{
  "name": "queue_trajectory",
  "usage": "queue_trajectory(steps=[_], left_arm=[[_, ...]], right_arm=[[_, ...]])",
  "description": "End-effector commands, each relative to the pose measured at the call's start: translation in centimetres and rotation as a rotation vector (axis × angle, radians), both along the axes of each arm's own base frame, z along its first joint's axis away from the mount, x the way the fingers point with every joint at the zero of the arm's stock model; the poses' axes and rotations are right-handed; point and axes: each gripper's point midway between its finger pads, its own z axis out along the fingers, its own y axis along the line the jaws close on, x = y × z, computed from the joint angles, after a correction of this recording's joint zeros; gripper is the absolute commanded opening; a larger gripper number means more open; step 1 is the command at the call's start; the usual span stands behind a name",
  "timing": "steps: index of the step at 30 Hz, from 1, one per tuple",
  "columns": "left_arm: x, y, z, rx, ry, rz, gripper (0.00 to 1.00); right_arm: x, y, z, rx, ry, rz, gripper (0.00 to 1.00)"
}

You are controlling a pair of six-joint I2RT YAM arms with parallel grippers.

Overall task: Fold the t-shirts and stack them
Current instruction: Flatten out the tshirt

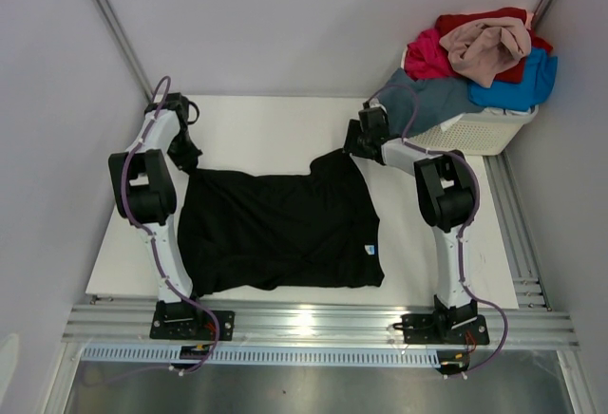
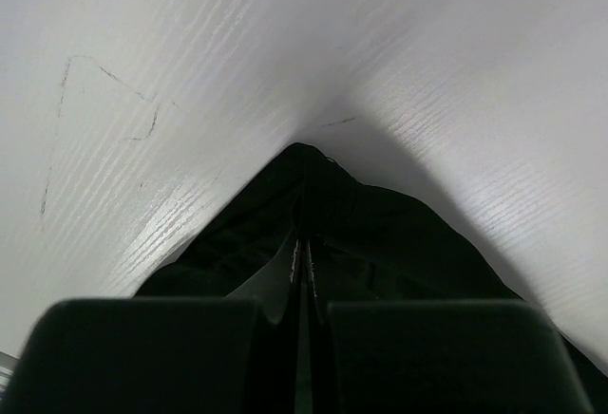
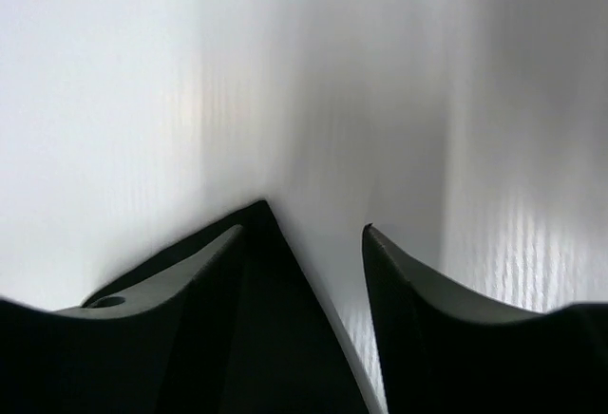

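**Black shirt spread on the white table, one corner pinched**

The black t-shirt (image 1: 280, 229) lies mostly flat on a matte white table (image 1: 266, 124), its far edge reaching up to both hands. The left gripper (image 2: 302, 243) is closed tight. A peak of black cloth is bunched between its fingertips and the rest of the shirt fans out behind and below them. Ahead of that hand the board is bare white with a fine ribbed grain and a few thin pencil marks (image 2: 104, 101).

The right gripper (image 3: 304, 229) stands with its jaws well apart and a corner of the black cloth and white board show between them. Dark cloth sits just under its left finger, though the close view does not show whether they touch.

Beyond and outward of the right gripper, a white slotted basket (image 1: 480, 134) sits in the far corner. It is heaped with shirts: red (image 1: 475, 23), magenta (image 1: 427, 58), beige-pink (image 1: 489, 48), bright blue (image 1: 527, 82) and slate grey-blue (image 1: 432, 101).

Plain pale walls (image 1: 285, 25) close in the table on three sides. Aluminium rails (image 1: 313, 324) run along the near edge under the arm bases.
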Motion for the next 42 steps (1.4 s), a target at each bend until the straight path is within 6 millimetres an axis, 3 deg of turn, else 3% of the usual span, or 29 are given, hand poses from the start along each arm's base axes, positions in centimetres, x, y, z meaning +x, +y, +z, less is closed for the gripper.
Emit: queue_trajectory(steps=[1,7,12,17,18,21,26,30,33,34,36,37,39,42], left_arm=[[1.2,0.5,2.4,0.032,-0.072,0.021,0.01],[1.4,0.4,2.5,0.029,-0.077,0.023,0.00],[1.5,0.6,2.3,0.032,-0.073,0.027,0.01],[1.5,0.3,2.6,0.021,-0.087,0.028,0.01],[1.5,0.3,2.6,0.021,-0.088,0.026,0.00],[1.4,0.4,2.7,0.030,-0.084,0.025,0.00],[1.0,0.8,2.7,0.054,-0.080,0.036,0.00],[0.5,1.9,3.1,0.116,-0.072,0.061,0.00],[-0.2,3.1,4.0,0.188,-0.073,0.106,0.00],[-0.2,3.4,4.4,0.203,-0.083,0.122,0.00],[-0.4,3.8,5.0,0.224,-0.088,0.143,0.00],[-0.4,3.9,5.3,0.233,-0.099,0.153,0.00],[-0.1,3.9,6.2,0.230,-0.148,0.157,0.00],[0.5,3.1,8.0,0.190,-0.221,0.136,0.01]], right_arm=[[0.3,1.1,-1.3,0.019,0.039,0.021,0.51],[0.7,3.5,-1.7,0.047,0.055,0.067,0.47],[-0.4,5.3,-2.0,0.056,0.070,0.090,0.45],[-1.0,5.7,-2.2,0.035,0.080,0.087,0.26],[-0.9,5.6,-2.1,0.030,0.078,0.086,0.16],[-0.8,5.5,-1.7,0.025,0.074,0.085,0.00],[0.0,3.9,-0.6,-0.059,0.020,0.045,0.00],[1.1,2.3,2.7,-0.123,-0.079,0.013,0.00],[2.0,0.0,5.0,-0.177,-0.145,-0.048,0.00],[2.6,-1.4,6.9,-0.184,-0.190,-0.093,0.00],[2.8,-3.0,8.4,-0.190,-0.220,-0.129,0.00],[3.3,-4.0,11.1,-0.168,-0.277,-0.151,0.00],[3.4,-5.0,13.4,-0.170,-0.328,-0.159,0.00],[3.8,-5.7,19.2,-0.158,-0.455,-0.167,0.00]])
